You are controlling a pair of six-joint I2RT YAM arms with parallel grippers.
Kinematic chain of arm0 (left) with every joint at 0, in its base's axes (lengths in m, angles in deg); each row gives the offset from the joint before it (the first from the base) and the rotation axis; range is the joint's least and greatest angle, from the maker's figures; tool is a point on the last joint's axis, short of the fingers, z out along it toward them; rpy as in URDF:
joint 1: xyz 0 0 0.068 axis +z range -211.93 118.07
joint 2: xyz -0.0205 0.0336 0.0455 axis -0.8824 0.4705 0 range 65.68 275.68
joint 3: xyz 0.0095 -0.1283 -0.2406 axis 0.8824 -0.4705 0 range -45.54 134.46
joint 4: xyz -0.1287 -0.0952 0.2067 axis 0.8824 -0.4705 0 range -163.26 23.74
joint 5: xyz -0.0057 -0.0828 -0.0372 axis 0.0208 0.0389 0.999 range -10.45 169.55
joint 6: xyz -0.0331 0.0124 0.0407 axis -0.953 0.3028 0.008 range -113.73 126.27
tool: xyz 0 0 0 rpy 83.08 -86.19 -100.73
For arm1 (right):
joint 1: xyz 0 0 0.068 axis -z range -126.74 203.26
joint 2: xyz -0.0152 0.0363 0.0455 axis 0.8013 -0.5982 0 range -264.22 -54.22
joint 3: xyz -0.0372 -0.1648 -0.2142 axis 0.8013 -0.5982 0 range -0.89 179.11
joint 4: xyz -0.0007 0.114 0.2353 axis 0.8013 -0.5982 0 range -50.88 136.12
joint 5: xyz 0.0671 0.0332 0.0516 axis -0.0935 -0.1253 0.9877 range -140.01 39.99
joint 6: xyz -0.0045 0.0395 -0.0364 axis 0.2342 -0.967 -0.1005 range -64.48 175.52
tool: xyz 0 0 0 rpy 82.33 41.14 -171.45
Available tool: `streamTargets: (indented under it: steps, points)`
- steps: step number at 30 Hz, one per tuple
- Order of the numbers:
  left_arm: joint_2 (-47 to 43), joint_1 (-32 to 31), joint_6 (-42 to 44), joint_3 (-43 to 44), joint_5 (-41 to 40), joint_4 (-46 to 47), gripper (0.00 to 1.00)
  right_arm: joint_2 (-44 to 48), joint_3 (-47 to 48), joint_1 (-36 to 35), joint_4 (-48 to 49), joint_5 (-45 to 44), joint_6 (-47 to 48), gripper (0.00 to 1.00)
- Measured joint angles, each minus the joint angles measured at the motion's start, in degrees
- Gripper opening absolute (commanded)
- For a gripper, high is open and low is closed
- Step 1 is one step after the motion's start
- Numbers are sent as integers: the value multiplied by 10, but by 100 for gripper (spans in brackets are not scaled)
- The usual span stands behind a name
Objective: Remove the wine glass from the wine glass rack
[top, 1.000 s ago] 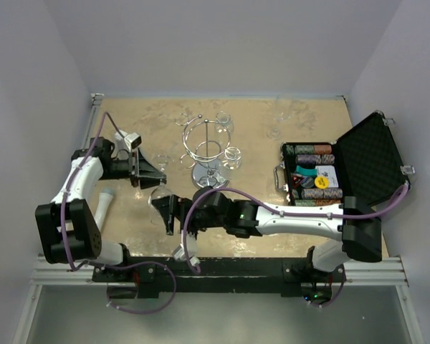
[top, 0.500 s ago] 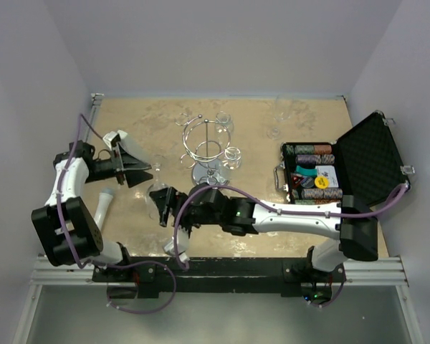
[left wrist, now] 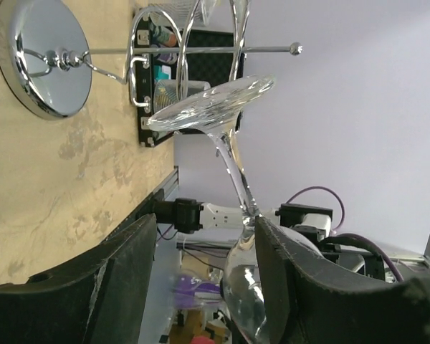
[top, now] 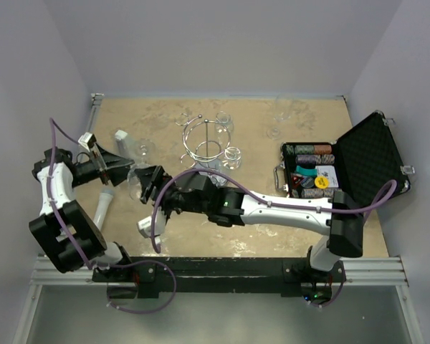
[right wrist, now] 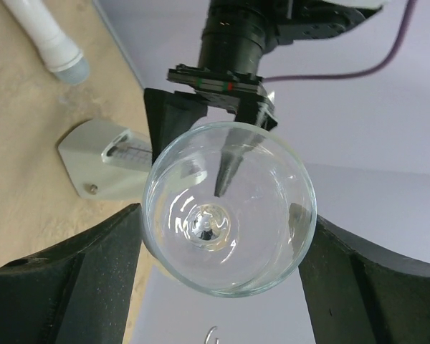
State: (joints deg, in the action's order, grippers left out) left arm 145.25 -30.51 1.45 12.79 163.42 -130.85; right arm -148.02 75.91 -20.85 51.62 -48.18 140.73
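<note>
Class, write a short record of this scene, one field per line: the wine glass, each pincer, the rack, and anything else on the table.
Wine glass: clear of the rack, held above the table
Right pincer: shut on the glass's bowl
Left pincer: open, with the glass's stem passing between its sides
Wine glass rack: upright on its round base, behind both pincers
Case: open, poker chips inside, on the right side of the table
</note>
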Motion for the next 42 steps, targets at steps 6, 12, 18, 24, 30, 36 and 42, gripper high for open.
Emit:
streamTargets:
  steps: [6,12,18,24,30,36,42]
  points:
    - [1,36,20,37,0,-14,61,-26,84,17,-10,-13,-76,39]
    - [18,47,132,134,1,-72,60,-98,253,76,-31,-21,-189,37]
    - [23,48,198,178,3,-95,60,-155,386,170,-64,-27,-291,34]
    - [34,48,227,206,3,-102,60,-181,429,251,-87,-27,-369,33]
    - [42,48,250,226,0,-103,60,-203,444,330,-92,-23,-434,33]
    - [51,44,255,254,-21,-87,60,-205,443,415,-104,-3,-492,32]
    - [50,-5,203,269,-78,8,60,-205,402,486,-90,30,-545,31]
